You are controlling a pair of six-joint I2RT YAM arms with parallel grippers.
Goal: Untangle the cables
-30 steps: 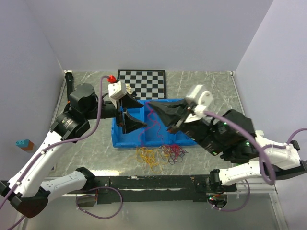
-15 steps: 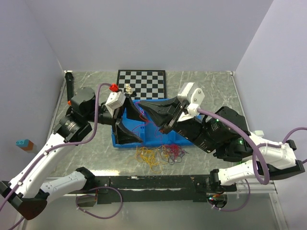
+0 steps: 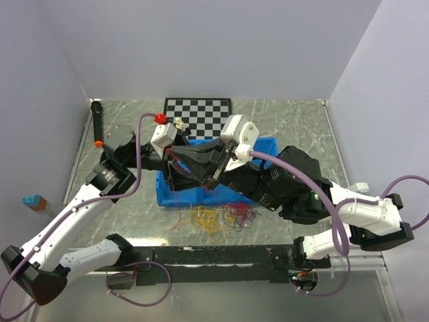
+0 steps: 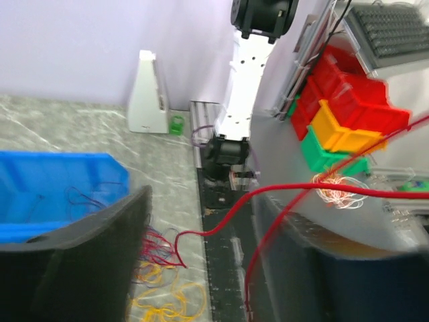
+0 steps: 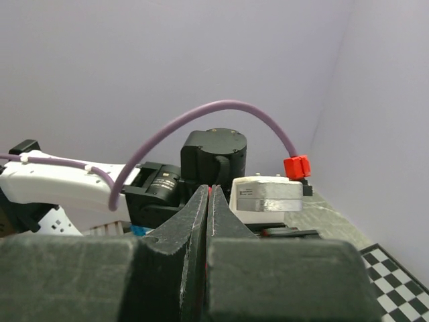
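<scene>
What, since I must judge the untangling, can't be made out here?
- Top view: the right arm covers much of the blue bin; strands inside are hidden.
- Top view: the cables before the bin are too thin to trace crossings.
- Left wrist view: the red cable is blurred and leaves the frame at the right edge.
- Right wrist view: the right hand is shut; any pinched strand is too small to see.
</scene>
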